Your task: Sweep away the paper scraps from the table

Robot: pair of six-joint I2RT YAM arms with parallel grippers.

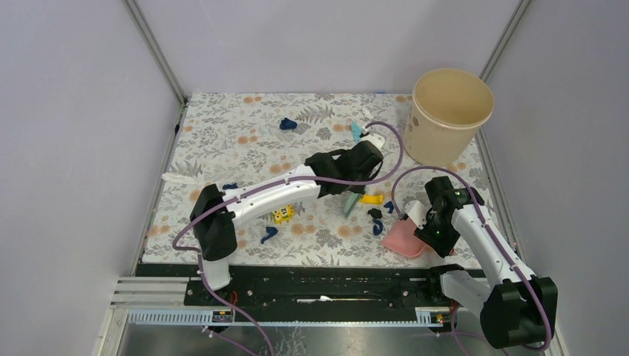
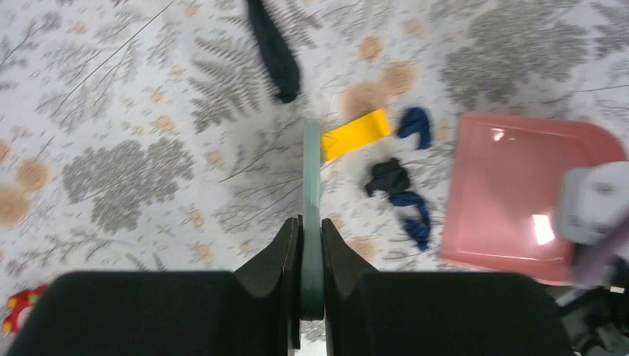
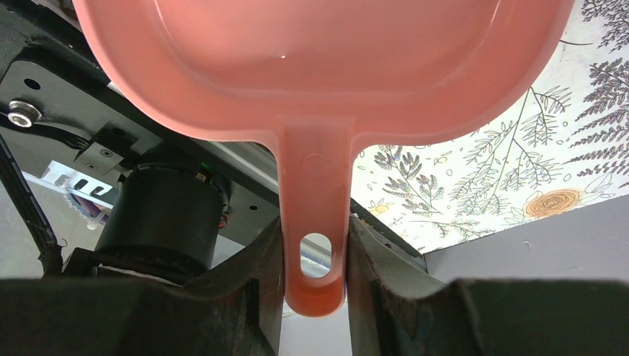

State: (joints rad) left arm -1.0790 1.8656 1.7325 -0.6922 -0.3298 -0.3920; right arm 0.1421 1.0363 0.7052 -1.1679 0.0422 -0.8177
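The left claw (image 2: 311, 231) clenches a teal scraper (image 2: 311, 170); the right claw (image 3: 315, 248) clenches the dustpan (image 3: 326, 67) by its handle. Navy scraps (image 2: 406, 204) lie on the counter (image 2: 148, 111) just beside the pan's lip. The yellow piece (image 2: 356, 133) sits at the scraper's tip, so a sweep may drag it in too.

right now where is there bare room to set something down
The far left corner of the table is bare, from its edge to the navy scrap. It is crowded between the teal scraper in the left hand and the pink dustpan, where scraps and the yellow piece lie.
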